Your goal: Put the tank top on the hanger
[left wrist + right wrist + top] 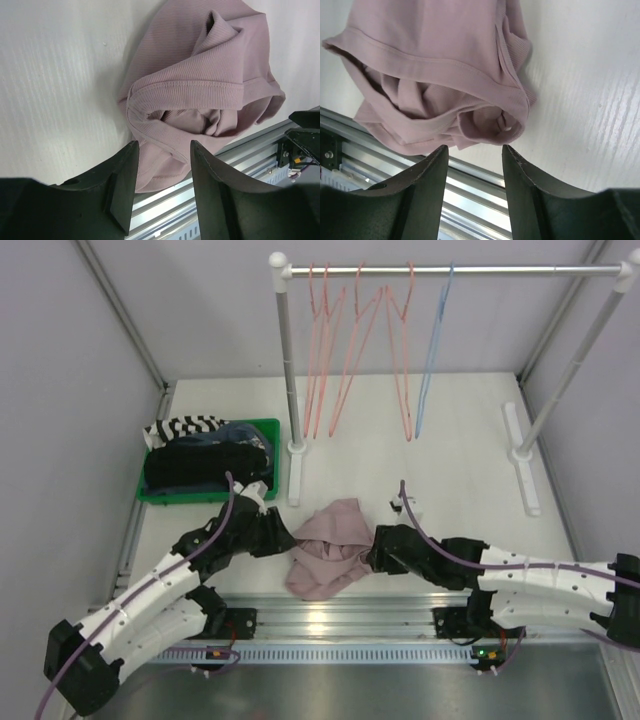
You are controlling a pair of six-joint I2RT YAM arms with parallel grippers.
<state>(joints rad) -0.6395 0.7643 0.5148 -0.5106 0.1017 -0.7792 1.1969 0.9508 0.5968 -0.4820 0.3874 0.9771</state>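
- Top view: the tank top [328, 545] lies in a crumpled mauve heap on the white desk [460, 470]. It sits at the near edge, its lower folds reaching the grooved aluminium rail [340, 615] along the front.
- The black left fingers [283, 538] meet its left side, and the black right fingers [378, 552] meet its right side.
- The hanger [432, 350], of thin light-blue wire, hangs by its hook from the round metal rod [480, 270] of a rack at the back. It is well apart from the top and just right of several pink wire hangers [350, 350].
- A green plastic tray [276, 440] at the left holds a black-and-white striped garment [185, 426] and dark clothes [200, 462].
- Left wrist view: the tank top [200, 75] is finely ribbed knit with a stitched, flat hem band, folded over itself into a soft pocket.
- The matte black, wedge-shaped left fingers [120, 190] stand roughly half open. A lower fold of the fabric lies in the gap, and they grip nothing.
- Right wrist view: the tank top [435, 60] shows a smooth panel, a double-stitched edge and a thin strap curled underneath.
- The right fingers [425, 195] are parted about halfway and hold nothing. Their tips are just short of the cloth, over the rail and the wood-grained desk.
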